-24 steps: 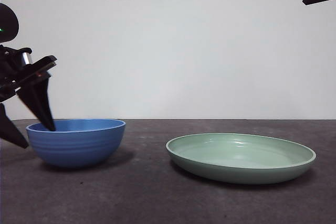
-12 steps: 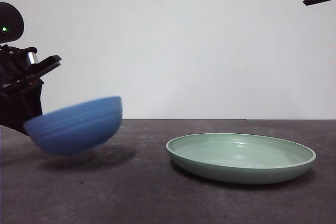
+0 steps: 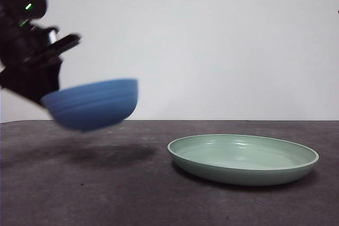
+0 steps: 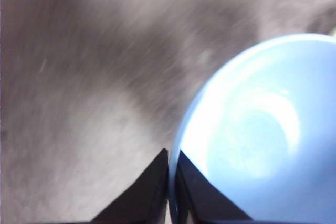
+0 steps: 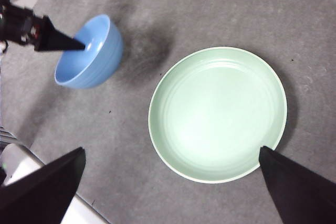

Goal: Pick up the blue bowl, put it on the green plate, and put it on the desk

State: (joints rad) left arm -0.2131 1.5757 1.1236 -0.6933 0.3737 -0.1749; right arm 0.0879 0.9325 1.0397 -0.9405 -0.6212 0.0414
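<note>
The bench (image 3: 159, 194) was a dark grey, rough-looking top that carried the green plate (image 3: 243, 158), which lay flat toward the bench's right side in the front view. The blue bowl (image 3: 92, 103) hung in the air above the bench's left part, clear of the surface, tilted and well apart from the plate. The left claw (image 4: 170, 153) held the bowl, its jaws pinched on the rim, one inside the wall and one outside. The right claw (image 5: 173, 171) waited high above the plate, jaws spread wide
</note>
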